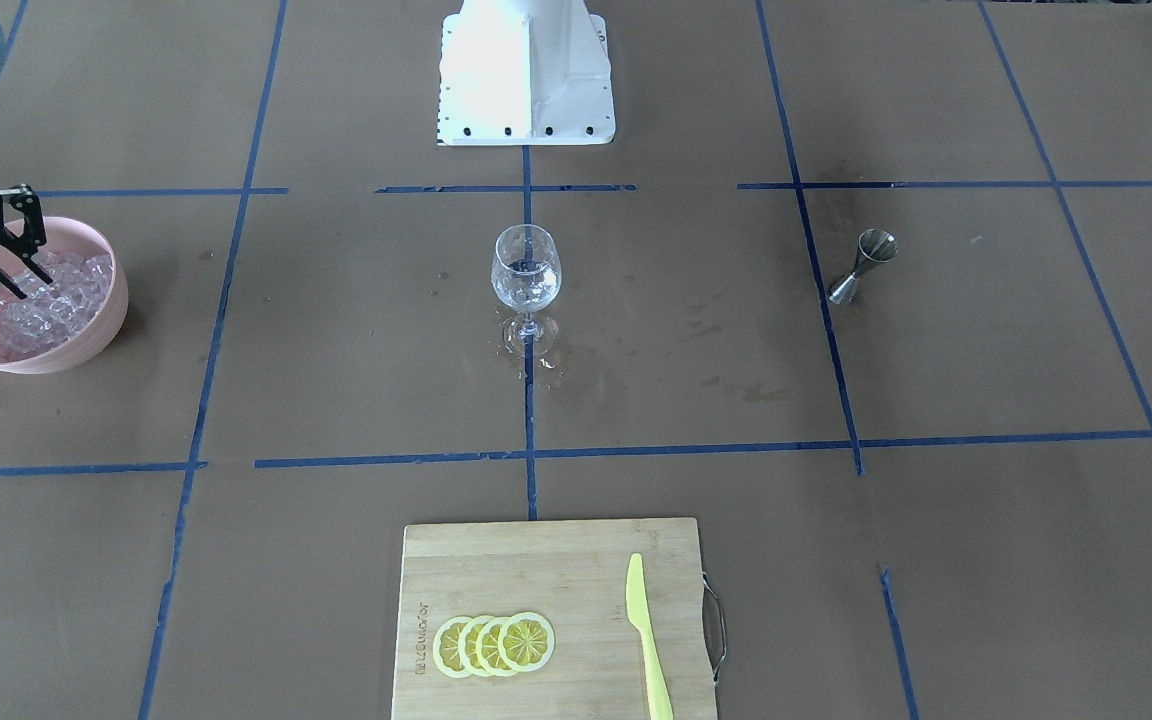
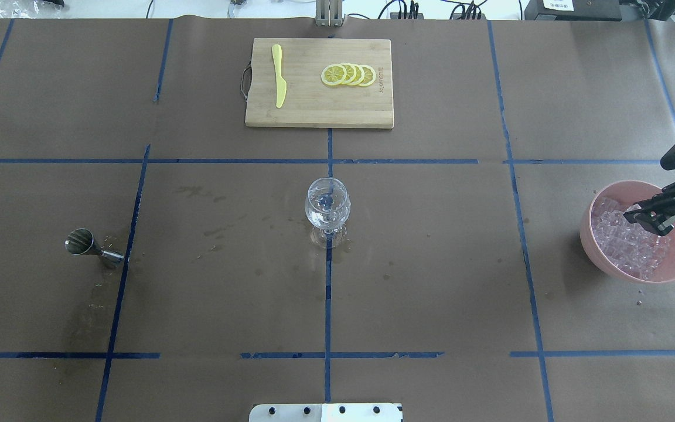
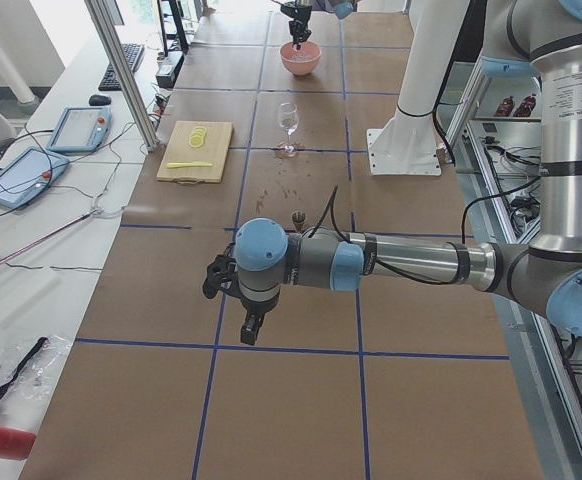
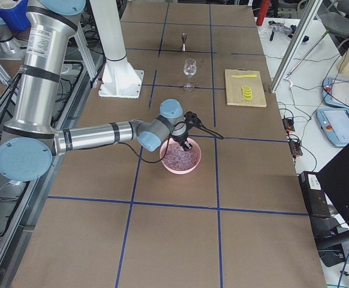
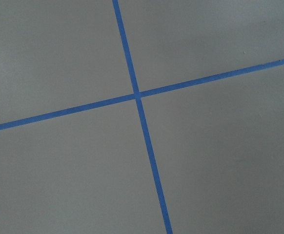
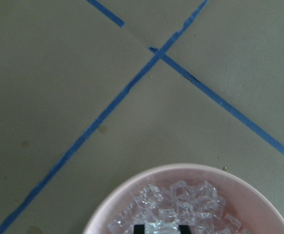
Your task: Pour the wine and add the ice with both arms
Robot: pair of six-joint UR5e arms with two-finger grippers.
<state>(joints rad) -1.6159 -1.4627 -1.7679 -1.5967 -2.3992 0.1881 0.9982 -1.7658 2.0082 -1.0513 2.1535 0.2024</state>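
Right fingers (image 6: 139, 228): the two black tips stand low in the wrist view with one clear cube set squarely between them, touching both. Judged clenched on that cube, though only the very tips show.

The cube belongs to the ice (image 2: 624, 246), which is heaped in the pink bowl (image 2: 586, 237) directly under the fingers. The bowl sits at the robot's right end of the desk (image 2: 431, 281).

Governing relation: the wine glass (image 2: 327, 205) lies to the robot's left of these fingers, at the centre of the desk and well apart from the bowl. Bare desk lies between them. The glass stands upright with its long axis vertical and its mouth facing up. Judgement: the cube has to be lifted clear of the bowl rim, carried sideways toward the centre, and let go from above the mouth.

Left fingers (image 3: 251, 325): seen only in the side view, high over bare desk at the robot's far left, beyond the jigger (image 2: 82, 243). Whether they are clenched or released cannot be told.

The right arm is plainly nearer the ice.
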